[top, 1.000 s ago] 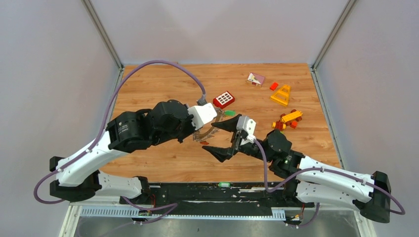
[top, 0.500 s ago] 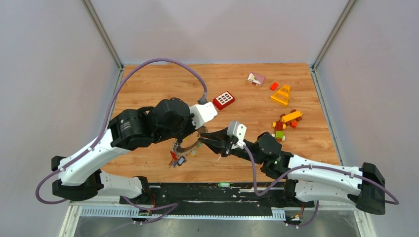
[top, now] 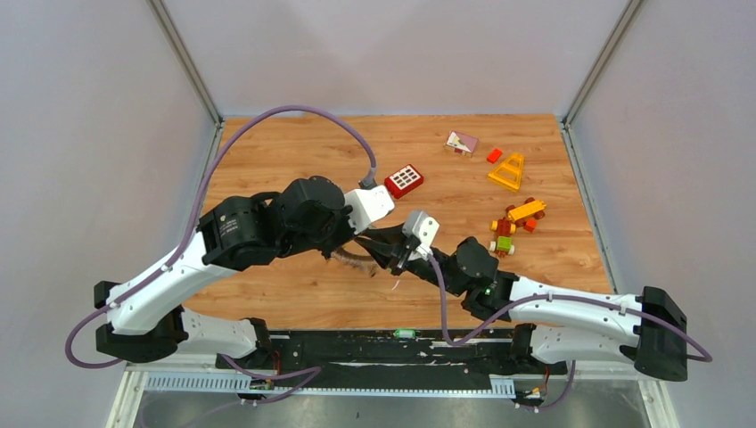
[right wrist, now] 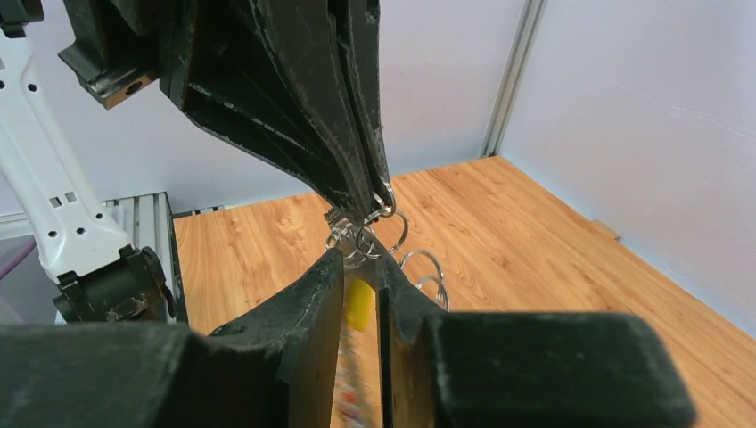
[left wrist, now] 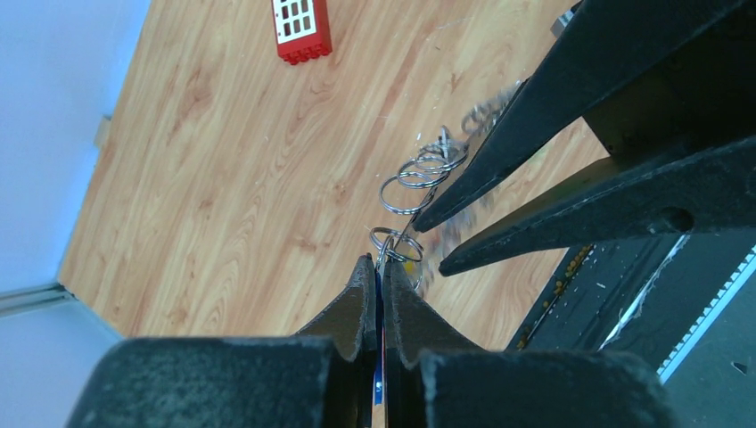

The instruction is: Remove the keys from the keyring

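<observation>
While the keyring (top: 357,259) hangs between the arms above the worktop (top: 285,152) — left end effector (left wrist: 378,267) shut on a blue key (left wrist: 378,379), right end effector (right wrist: 361,259) part open near a yellow key (right wrist: 358,303) — any tug could slip a grip, dropping everything.

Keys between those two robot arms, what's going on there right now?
Only the left arm has hold of the key bunch over the wooden table. The left gripper has its jaws shut on a thin blue piece, probably a blue-headed key, with small split rings strung just beyond. The right gripper has its jaws part open near a yellow-headed key. The bunch is blurred in the top view.
</observation>
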Controlling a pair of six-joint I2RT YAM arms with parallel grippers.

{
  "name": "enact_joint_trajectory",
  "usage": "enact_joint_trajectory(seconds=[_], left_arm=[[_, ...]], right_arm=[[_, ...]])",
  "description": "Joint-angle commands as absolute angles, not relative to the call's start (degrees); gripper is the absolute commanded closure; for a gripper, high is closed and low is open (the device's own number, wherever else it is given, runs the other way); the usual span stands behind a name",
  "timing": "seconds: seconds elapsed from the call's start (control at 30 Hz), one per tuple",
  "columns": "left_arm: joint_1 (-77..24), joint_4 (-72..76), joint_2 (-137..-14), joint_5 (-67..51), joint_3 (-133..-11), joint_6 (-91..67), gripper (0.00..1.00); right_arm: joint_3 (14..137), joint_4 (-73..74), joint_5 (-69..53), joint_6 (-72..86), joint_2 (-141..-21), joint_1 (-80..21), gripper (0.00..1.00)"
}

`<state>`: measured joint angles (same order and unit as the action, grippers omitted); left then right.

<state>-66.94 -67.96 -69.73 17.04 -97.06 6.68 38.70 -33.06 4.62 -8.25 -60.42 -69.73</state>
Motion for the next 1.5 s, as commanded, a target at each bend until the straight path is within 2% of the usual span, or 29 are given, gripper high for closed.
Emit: enact_joint_trajectory(seconds=[0.0, 0.73, 1.1, 1.27, 1.4, 1.47], left_arm=[[-66.6, -65.4, -69.5, 16.3, -99.8, 6.1, 1.0], [-66.6, -66.2, -69.6, 13.5, -99.7, 6.4, 1.0], [-66.6, -67.1, -69.9, 12.0, -99.8, 6.8, 1.0], [-66.6, -67.5, -70.0, 12.0, -100.0, 6.9, 1.0], [-66.6, -67.4, -70.1, 11.7, -100.2, 6.9, 1.0], [-66.6, -67.5, -70.2, 11.6, -100.3, 6.9, 1.0]], right_arm=[[41.8, -36.8, 5.9, -7.4, -61.8, -70.0, 0.79], [41.9, -38.1, 9.4, -7.6, -63.8, -70.0, 0.75], [41.8, -38.2, 12.0, -8.0, -63.9, -70.0, 0.76], [41.3, -38.1, 12.4, -8.6, -63.4, -70.0, 0.66], [41.4, -38.0, 12.5, -8.8, -63.5, -70.0, 0.65], [41.5, -38.0, 12.6, -8.8, -63.7, -70.0, 0.69]])
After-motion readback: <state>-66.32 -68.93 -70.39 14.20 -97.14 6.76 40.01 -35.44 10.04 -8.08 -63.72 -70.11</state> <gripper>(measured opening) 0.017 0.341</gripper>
